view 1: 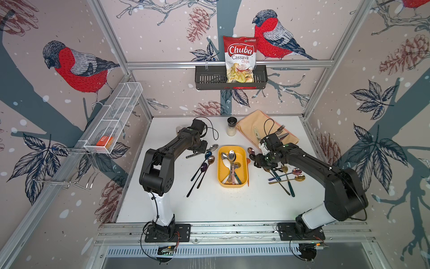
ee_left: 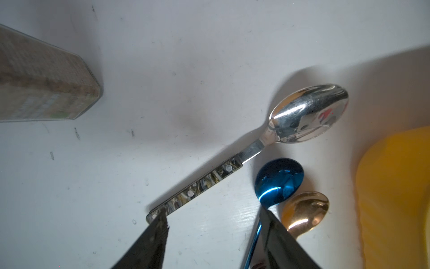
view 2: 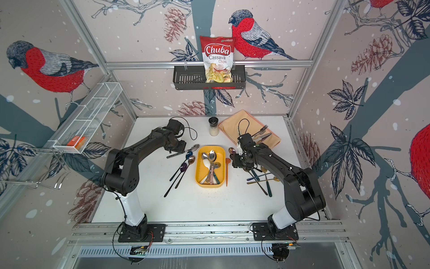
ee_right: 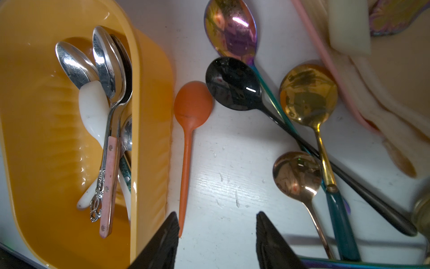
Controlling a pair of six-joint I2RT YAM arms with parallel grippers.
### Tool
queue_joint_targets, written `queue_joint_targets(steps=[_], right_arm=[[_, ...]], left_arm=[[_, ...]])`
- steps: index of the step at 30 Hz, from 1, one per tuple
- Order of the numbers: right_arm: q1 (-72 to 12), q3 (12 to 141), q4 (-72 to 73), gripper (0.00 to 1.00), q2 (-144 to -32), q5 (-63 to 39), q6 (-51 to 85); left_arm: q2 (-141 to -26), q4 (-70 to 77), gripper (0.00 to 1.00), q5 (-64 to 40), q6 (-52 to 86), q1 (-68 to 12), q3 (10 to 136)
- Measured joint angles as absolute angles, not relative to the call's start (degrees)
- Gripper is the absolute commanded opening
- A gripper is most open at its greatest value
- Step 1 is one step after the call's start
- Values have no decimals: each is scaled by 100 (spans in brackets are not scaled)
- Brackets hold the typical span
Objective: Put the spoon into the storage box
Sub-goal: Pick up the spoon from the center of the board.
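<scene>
White table [ee_right: 232, 163]: orange spoon [ee_right: 186, 144] lies beside the storage box [ee_right: 41, 151].

The storage box [view 1: 221, 171] is glowing yellow on the white bench [view 1: 209, 205]. Toward the bench's left edge, the marble-handled spoon [ee_left: 309, 114] is showing a mirror-silver bowl and a grey-olive swirl, beside a glossy blue spoon [ee_left: 279, 180] and a gold spoon [ee_left: 304, 209]. Toward the right edge, an orange spoon [ee_right: 193, 104] is looking matt beside a black spoon [ee_right: 232, 83] and an iridescent purple-gold rainbow spoon [ee_right: 230, 28]. The walls [view 1: 162, 35] are displaying red-breasted birds and pine cones.
</scene>
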State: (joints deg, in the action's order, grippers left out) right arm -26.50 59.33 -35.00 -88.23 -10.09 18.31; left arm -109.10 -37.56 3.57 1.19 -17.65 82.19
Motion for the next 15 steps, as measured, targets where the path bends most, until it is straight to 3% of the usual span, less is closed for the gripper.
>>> queue_joint_targets(steps=[15], right_arm=[[-2672,6003,-3531,55,-8899,-1004,1828]], left_arm=[[-11469,-3520,66,467,-148,-1505,8197]])
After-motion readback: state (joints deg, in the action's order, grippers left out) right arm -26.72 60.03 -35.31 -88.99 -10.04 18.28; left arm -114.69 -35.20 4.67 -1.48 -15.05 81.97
